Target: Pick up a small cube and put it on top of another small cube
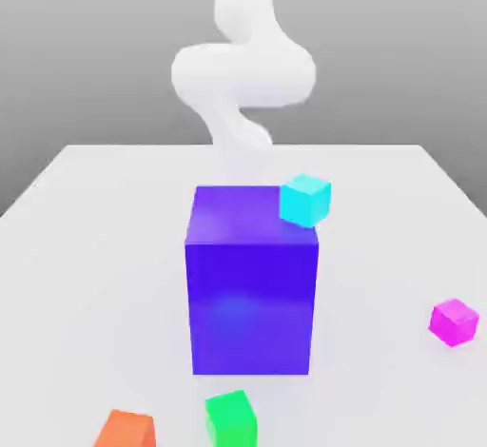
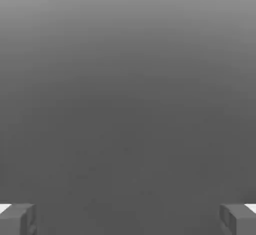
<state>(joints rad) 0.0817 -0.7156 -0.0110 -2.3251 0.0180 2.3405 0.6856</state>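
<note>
Well off the big blue block (image 1: 251, 283), toward the exterior view's right, the small cube (image 1: 454, 321) sits untouched on the counter (image 1: 86, 245). The fingers (image 2: 18, 219) stand wide apart, holding nothing, presumably ready for a grasp.

The smooth, plain white, rounded robot arm (image 1: 243, 65) is made of bulbous tubular segments with a matte finish and soft shading. In the hand view, the claw (image 2: 128, 219) has two blocky dark-grey fingertips (image 2: 17, 219) with white patches at their outer corners.

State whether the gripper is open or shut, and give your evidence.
Open: in the hand view the gripper has its two fingertips far apart, nothing between them.
</note>
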